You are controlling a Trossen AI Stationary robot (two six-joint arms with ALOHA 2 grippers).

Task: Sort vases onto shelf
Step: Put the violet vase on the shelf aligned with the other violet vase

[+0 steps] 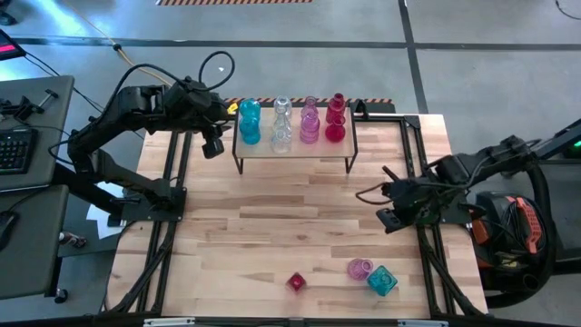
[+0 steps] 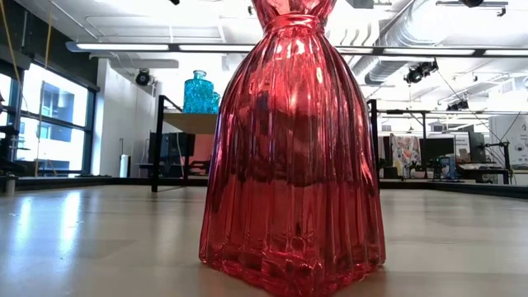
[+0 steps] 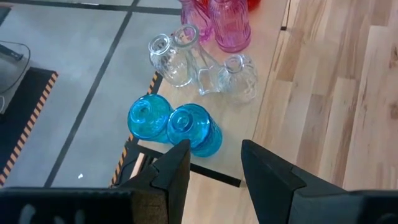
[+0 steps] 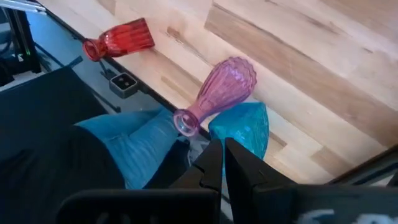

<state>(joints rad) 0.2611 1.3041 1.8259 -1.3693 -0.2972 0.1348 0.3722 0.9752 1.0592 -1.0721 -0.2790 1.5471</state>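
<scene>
The left claw (image 3: 214,165) hangs partly open and empty just above the shelf's (image 1: 295,150) left end, beside two blue vases (image 1: 250,122); the right claw (image 4: 222,158) is nearly closed, holding nothing, over the tabletop (image 1: 272,227); near the front edge stand a red vase (image 1: 296,282), a pink vase (image 1: 359,268) and a teal vase (image 1: 382,280), all upright, necks up.

grey floor (image 1: 300,36) with dark lines and striped tape (image 1: 245,2). big windows (image 2: 54,124) on one side, white ceiling (image 2: 165,25) with long lights (image 2: 124,47) and pipes (image 2: 404,41). dark desk (image 1: 27,136) with a keyboard (image 1: 14,150).
</scene>
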